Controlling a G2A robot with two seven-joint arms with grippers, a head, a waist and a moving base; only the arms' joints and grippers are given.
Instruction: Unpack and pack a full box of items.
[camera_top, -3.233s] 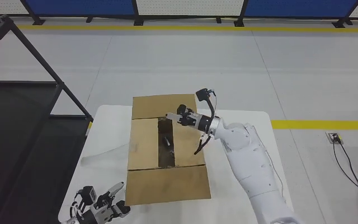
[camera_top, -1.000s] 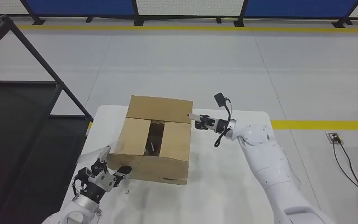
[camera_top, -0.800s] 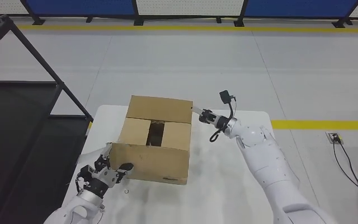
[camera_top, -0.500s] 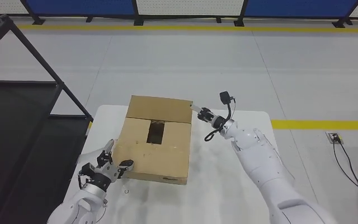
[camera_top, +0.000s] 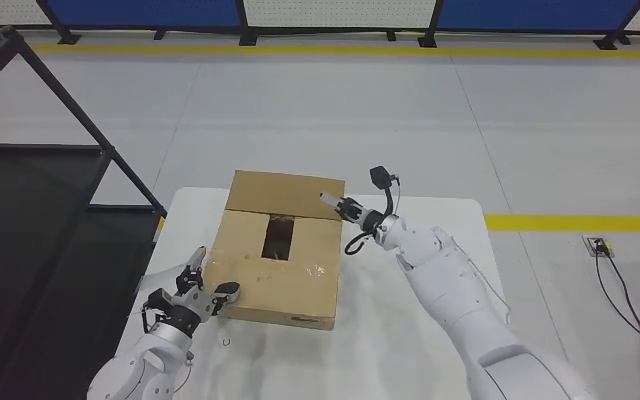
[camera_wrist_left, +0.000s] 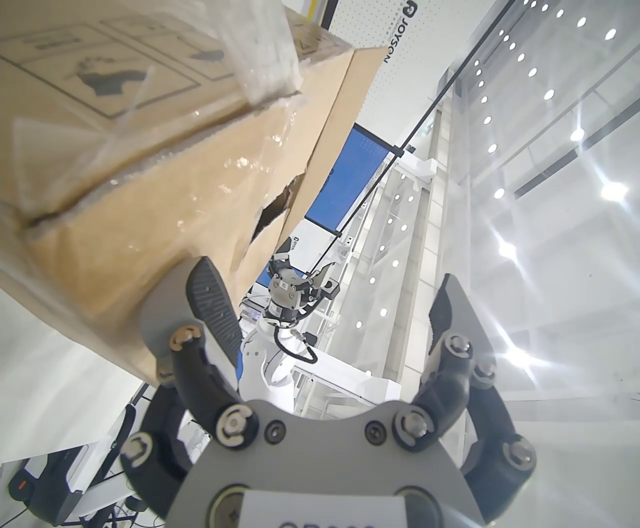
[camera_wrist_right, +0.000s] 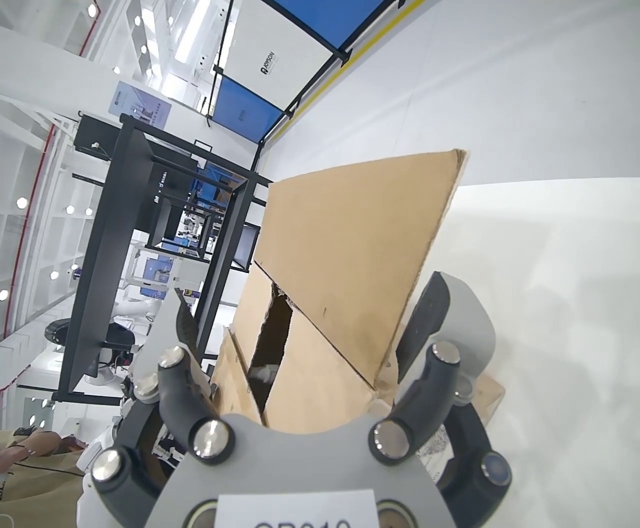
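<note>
Fingers (camera_wrist_right: 442, 310) of the right gripper (camera_wrist_right: 307, 292), spread, straddle the box (camera_wrist_right: 350, 225) flap.

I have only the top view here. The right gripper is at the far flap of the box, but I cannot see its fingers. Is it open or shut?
Observer: Open. In the right wrist view the right gripper has its fingers apart, and the edge of the flap shows between them.
Operator: And the left gripper, at the near corner?
Observer: The left gripper is open too. One finger sits by the lower edge of the box; I cannot tell if it touches.
Operator: Is the box still open?
Observer: Yes. The left wrist view shows a gap between the side flaps.
</note>
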